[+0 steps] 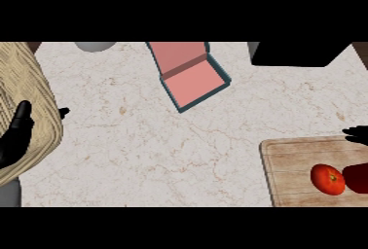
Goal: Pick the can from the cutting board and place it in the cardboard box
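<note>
The counter is marbled in cream with faint tan veins. The box is lined in pink and edged in teal. The board is shown in pale wood grain. A red-orange tomato is seen beside a dark red can. Both hands, left and right, are coloured black.

The table is finished in pale, smooth marble with fine brown veins. The cutting board is made of light wood, its grain plainly shown. The cardboard box is lined in matt pink and edged in teal. A tomato is given a glossy red skin
</note>
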